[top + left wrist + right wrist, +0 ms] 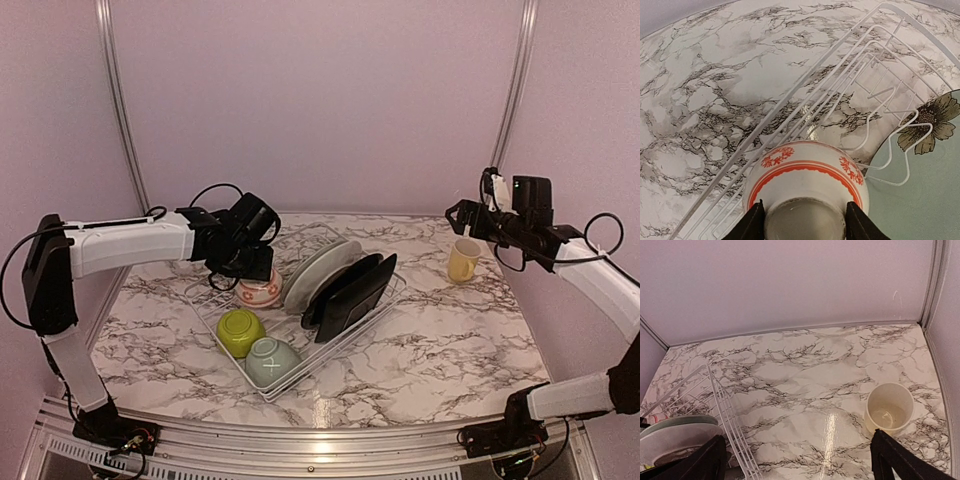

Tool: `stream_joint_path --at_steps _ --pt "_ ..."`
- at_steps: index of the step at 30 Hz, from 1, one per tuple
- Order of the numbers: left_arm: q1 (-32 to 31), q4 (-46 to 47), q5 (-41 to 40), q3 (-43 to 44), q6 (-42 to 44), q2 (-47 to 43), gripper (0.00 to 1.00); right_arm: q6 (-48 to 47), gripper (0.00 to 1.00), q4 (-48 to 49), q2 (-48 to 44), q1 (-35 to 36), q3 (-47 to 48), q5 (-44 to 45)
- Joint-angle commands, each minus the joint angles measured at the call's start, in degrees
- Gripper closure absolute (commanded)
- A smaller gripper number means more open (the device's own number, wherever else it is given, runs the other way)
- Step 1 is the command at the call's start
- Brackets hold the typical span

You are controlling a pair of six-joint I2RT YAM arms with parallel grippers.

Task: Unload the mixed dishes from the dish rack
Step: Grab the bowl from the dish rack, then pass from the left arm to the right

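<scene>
Left hand [805, 220] is at the small red-patterned bowl [807, 177], which sits upside down at the end of the dish rack [392, 293] nearest the left edge of the desk. In the left wrist view both fingers lie against the bowl's raised foot, one on each side, so we read the hand as closed on that foot. We cannot tell whether the bowl has cleared the wires. We judge it to be glazed ceramic: stiff, light, brittle and slick. The foot is a narrow hold, so we expect it to slip under a tilt. We would keep it level and watch the rim against the wire prongs just beside it. Right hand [800, 460] is spread wide and holds nothing. It hovers above the pale yellow mug [888, 412], which stands upright on the desk towards the far right corner, well apart from the rack. The two green bowls, inverted, and the upright plates are in the rack.
</scene>
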Motion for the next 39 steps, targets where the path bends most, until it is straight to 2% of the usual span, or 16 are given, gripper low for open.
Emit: stream_joint_path --at_steps 1,8,19,28,39 --pt "0.3 -2.0 -2.2 0.7 0.5 -5.3 0.76 0.6 0.03 -1.2 0.8 2.5 3.1 0.1" --pt "0.8 -1.0 0.2 0.4 -0.4 -9.8 0.78 1.3 0.03 -2.4 3.0 7.0 7.2 1.2" --pt "3.1 4.1 5.9 1.4 -1.7 -17.9 0.78 8.2 0.03 -1.1 7.0 16.0 16.2 -3.0" --pt "5.8 20.4 15.8 -3.0 -7.2 -23.5 0.79 18.2 0.04 9.7 13.7 23.6 22.1 -13.2" --pt "6.6 39.0 21.7 -10.0 -14.4 -26.1 0.79 26.8 0.04 21.0 27.2 33.9 30.6 -22.4"
